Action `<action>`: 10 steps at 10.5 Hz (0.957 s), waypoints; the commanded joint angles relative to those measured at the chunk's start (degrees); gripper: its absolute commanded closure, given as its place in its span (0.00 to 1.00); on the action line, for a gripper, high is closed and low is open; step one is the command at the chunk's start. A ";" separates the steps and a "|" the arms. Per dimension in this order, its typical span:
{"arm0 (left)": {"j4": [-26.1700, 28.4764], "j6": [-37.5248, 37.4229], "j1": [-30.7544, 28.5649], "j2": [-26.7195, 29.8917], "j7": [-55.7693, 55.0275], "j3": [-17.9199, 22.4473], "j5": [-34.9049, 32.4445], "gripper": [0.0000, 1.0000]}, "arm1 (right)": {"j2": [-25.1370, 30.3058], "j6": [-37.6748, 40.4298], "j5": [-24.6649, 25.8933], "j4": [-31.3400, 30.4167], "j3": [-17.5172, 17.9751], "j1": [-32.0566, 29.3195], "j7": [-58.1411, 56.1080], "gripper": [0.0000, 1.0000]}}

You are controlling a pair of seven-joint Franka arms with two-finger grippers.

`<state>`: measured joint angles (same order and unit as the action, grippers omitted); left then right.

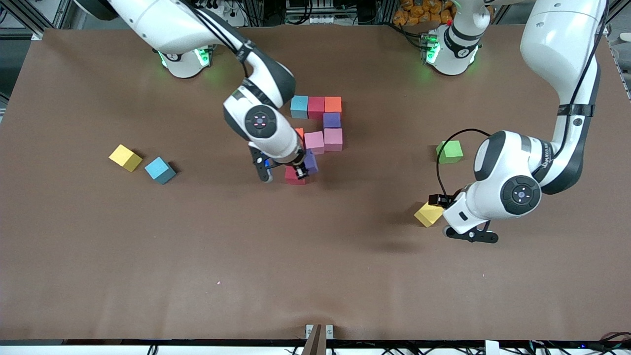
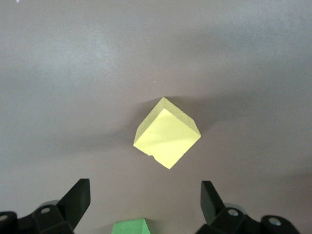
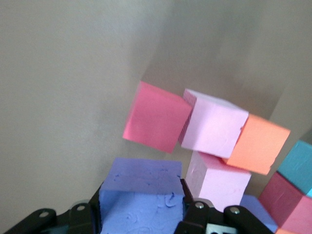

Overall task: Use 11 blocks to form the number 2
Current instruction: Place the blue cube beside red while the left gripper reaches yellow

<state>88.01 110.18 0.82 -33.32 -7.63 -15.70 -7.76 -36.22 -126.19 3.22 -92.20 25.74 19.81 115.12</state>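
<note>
Right gripper (image 1: pixel 282 173) clamps a purple foam cube (image 3: pixel 139 195) at the block figure; left gripper (image 2: pixel 145 201) hovers over a yellow foam cube (image 2: pixel 167 139).

The right fingers grip the purple cube just beside a red foam cube (image 1: pixel 294 176), at the camera-side end of the joined blocks mid-worktop (image 1: pixel 197 256). The left fingers (image 2: pixel 78 197) stand wide apart, holding nothing. A green foam cube (image 1: pixel 449 151) sits near the left arm; another yellow cube (image 1: pixel 125 158) and a blue cube (image 1: pixel 159 170) lie toward the right arm's end.
</note>
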 commanded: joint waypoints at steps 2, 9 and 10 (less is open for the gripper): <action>3.66 6.00 -1.17 0.46 9.80 -0.38 -1.29 0.00 | -6.57 0.33 0.21 7.37 -0.86 1.27 5.46 0.61; 9.62 14.17 -1.00 -0.52 15.01 -0.47 -5.95 0.00 | -9.40 -3.10 0.56 7.91 -9.81 10.23 6.87 0.61; 10.51 15.40 -1.00 -0.51 15.01 -0.47 -5.95 0.00 | -9.40 -2.66 0.56 7.82 -11.74 11.55 6.88 0.61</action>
<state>95.78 123.13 0.36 -34.91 6.18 -15.84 -12.41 -44.93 -129.19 3.26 -85.77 16.83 28.90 120.26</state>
